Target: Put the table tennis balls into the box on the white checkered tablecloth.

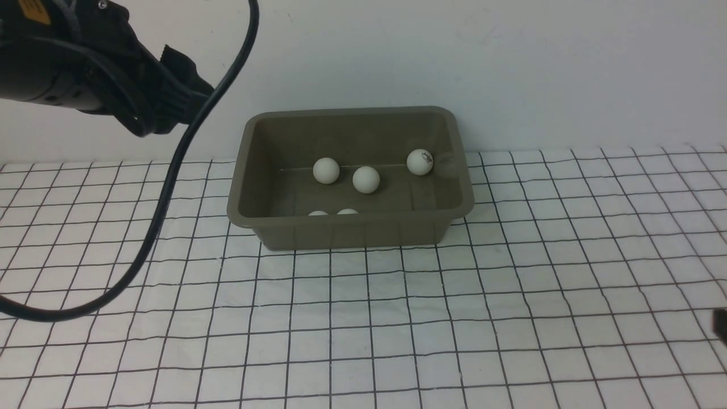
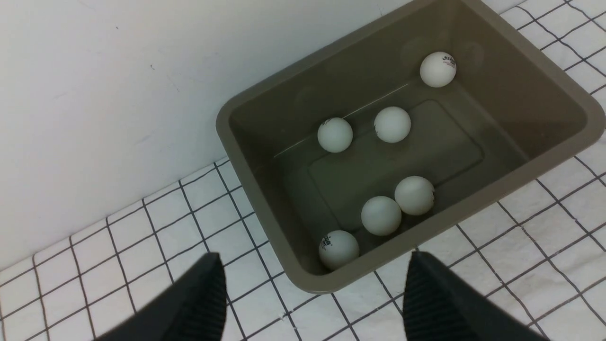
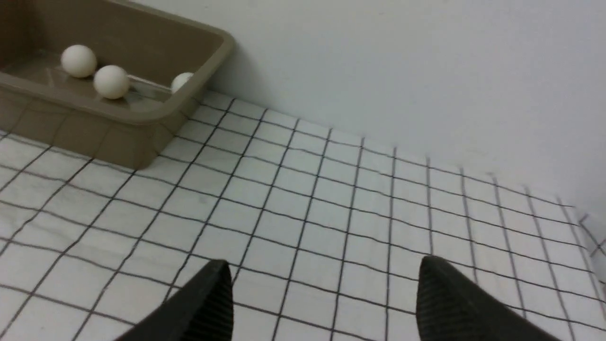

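Note:
The olive-brown box [image 1: 352,234] stands on the white checkered tablecloth [image 1: 454,318] against the back wall. Several table tennis balls lie inside it. The left wrist view shows them all, for example at the far corner [image 2: 438,69], mid-floor [image 2: 392,124] and the near corner [image 2: 338,249]. In the front view three balls [image 1: 366,179] are plain and two peek over the near rim. My left gripper [image 2: 315,255] hangs open and empty, high above the cloth left of the box. My right gripper [image 3: 324,260] is open and empty, well above the cloth to the box's right.
The left arm [image 1: 85,68] fills the upper left of the front view. Its black cable [image 1: 170,170] loops down across the cloth. A white wall runs close behind the box. A dark sliver of the right arm [image 1: 720,326] shows at the right edge.

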Tool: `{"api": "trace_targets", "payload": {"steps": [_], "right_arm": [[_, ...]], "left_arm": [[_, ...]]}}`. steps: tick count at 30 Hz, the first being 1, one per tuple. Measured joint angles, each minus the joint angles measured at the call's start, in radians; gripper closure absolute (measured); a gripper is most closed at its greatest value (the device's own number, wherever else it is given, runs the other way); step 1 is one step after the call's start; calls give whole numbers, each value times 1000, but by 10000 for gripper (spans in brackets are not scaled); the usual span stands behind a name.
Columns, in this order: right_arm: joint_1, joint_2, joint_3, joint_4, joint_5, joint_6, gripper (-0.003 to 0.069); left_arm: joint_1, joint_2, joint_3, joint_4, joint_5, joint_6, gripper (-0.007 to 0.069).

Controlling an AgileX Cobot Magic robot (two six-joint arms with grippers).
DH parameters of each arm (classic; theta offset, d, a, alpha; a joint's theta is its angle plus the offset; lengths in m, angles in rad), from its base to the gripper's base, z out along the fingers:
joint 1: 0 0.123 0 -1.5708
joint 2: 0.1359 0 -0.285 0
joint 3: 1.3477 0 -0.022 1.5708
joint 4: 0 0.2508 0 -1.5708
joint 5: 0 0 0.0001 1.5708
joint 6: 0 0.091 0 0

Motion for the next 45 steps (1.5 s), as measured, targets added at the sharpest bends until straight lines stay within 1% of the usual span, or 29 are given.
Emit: {"api": "trace_targets", "payload": {"steps": [2,4,8,12,19,36,41,45], "right_arm": [[-64,-66,0,2,16,0,185],[-88,-111,0,29,19,0,185],[-129,-188,34,39,6,0,185],[-140,-280,157,126,-8,0,185],[-181,-361,303,141,3,0,185],[-189,-363,329,104,9,0,185],[-189,-363,330,104,9,0,185],[-189,-363,330,104,9,0,185]], "left_arm": [[0,0,0,-16,0,0,174],[0,0,0,-30,1,0,174],[0,0,0,-54,2,1,174],[0,0,0,-76,8,3,174],[0,0,0,-82,24,3,174],[0,0,0,-82,24,4,174],[0,0,0,-108,23,4,174],[0,0,0,-170,15,4,174]]}}
